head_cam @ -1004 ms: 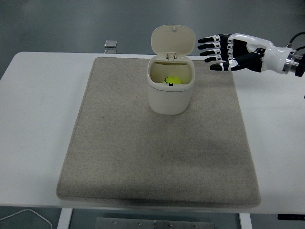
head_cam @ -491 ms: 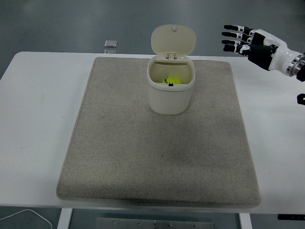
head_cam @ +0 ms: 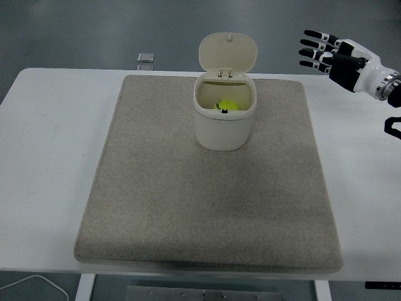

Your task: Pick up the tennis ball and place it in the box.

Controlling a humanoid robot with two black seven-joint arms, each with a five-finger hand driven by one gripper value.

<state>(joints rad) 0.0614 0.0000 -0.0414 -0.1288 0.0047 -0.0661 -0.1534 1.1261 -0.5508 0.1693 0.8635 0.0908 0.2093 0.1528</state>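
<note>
A yellow-green tennis ball [head_cam: 228,106] lies inside a cream box [head_cam: 223,128] with its hinged lid [head_cam: 227,52] standing open, on the far middle of a beige mat [head_cam: 207,207]. My right hand [head_cam: 321,52] is at the upper right, raised above the table's far right corner, well to the right of the box. Its fingers are spread and it holds nothing. The left arm is out of view.
A small silver object [head_cam: 145,58] lies at the table's far edge, left of the box. A white cable [head_cam: 37,283] shows below the table's near left corner. The white table [head_cam: 50,169] surrounds the mat.
My right hand has drawn back from beside the box's lid to the right and upward, toward the picture's edge. The ball stays inside the box.
</note>
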